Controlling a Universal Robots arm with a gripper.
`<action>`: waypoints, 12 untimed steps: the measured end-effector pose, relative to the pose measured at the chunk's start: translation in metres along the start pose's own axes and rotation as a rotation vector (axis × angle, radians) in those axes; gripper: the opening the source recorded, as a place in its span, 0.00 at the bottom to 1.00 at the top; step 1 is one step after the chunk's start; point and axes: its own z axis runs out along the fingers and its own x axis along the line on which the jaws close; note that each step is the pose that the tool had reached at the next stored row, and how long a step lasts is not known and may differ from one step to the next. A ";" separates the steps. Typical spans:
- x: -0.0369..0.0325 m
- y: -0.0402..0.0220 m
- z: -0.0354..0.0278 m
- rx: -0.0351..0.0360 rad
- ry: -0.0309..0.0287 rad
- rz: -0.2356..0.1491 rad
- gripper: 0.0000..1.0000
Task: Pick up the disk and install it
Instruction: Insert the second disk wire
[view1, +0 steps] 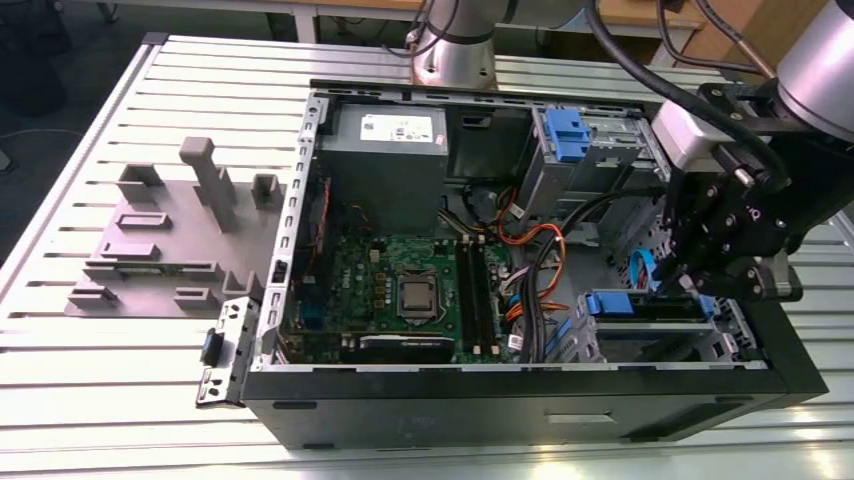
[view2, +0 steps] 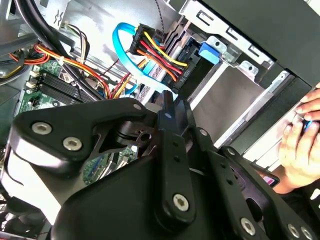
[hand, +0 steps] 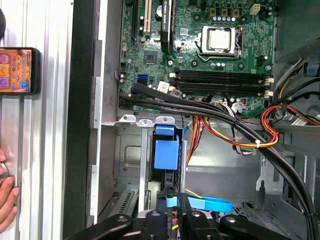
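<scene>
Disk (hand: 165, 152) looks already slotted into the drive bay (hand: 129, 165) of the open PC case (view1: 534, 405), gripper (hand: 174, 200) hanging right by it, fingers (hand: 167, 196) nearly together, still gripping its blue handle I think.

You have one slatted grey metal table (view1: 80, 330), its ribs running across the exterior view, pale and evenly lit. One bright glare patch (view1: 561, 462) sits on its near edge. Beyond it, you have dark floor (view1: 100, 50) at the exterior view's left and one wood-topped bench (view1: 360, 6) on white legs (view1: 307, 22).
</scene>
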 end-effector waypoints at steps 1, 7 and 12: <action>0.0000 0.0000 0.0000 0.0000 0.0000 0.000 0.22; 0.0000 0.0000 -0.0001 0.0000 0.0000 0.000 0.11; 0.0000 0.0000 -0.0002 0.0000 -0.0002 0.000 0.11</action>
